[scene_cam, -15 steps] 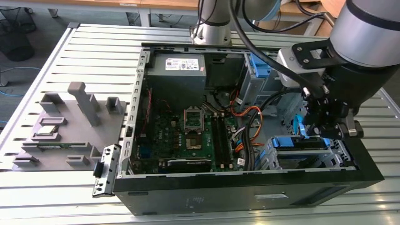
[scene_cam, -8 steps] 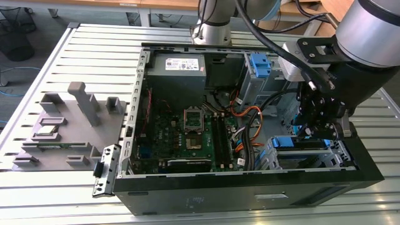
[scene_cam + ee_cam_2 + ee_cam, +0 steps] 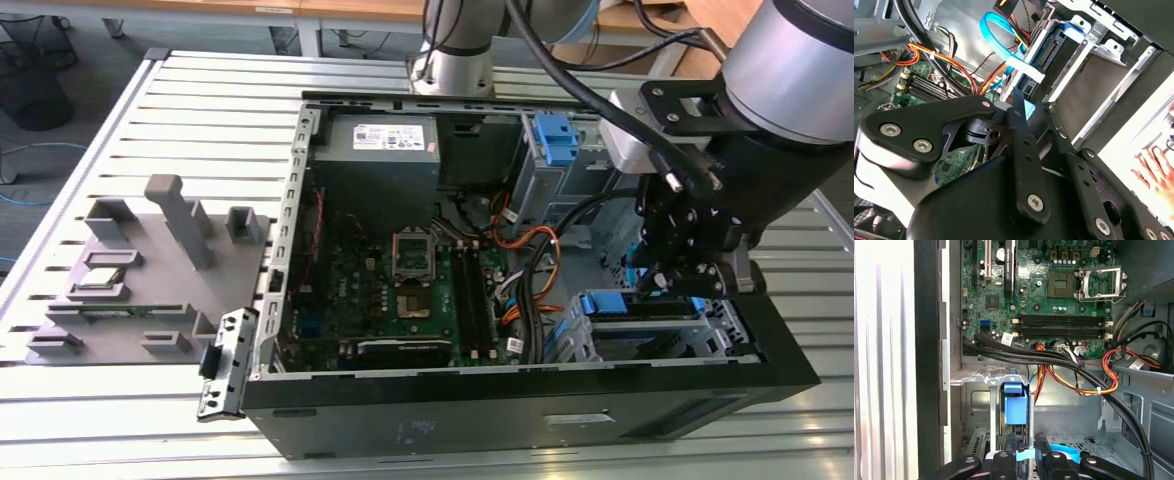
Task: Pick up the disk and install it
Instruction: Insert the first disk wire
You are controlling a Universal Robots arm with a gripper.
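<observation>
We see the pincer (image 3: 694, 272) hanging just above the drive cage (image 3: 650, 335) at the open computer case's (image 3: 534, 400) front corner. The disk (image 3: 1015, 407) sits edge-on in that cage directly below, its long axis running downward. The pincer looks partly open, empty.

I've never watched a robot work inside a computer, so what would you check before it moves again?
1. Gripper over the drive cage at the case's corner: ok.
2. Disk with its blue frame upright in the cage: ok.
3. Disk pushed fully home: cannot tell.
4. Gripper's hold on the disk: cannot tell.
5. Black cables and orange wires away from the slot: ok.
6. Blue flat cable beside the cage free of the gripper: cannot tell.
</observation>
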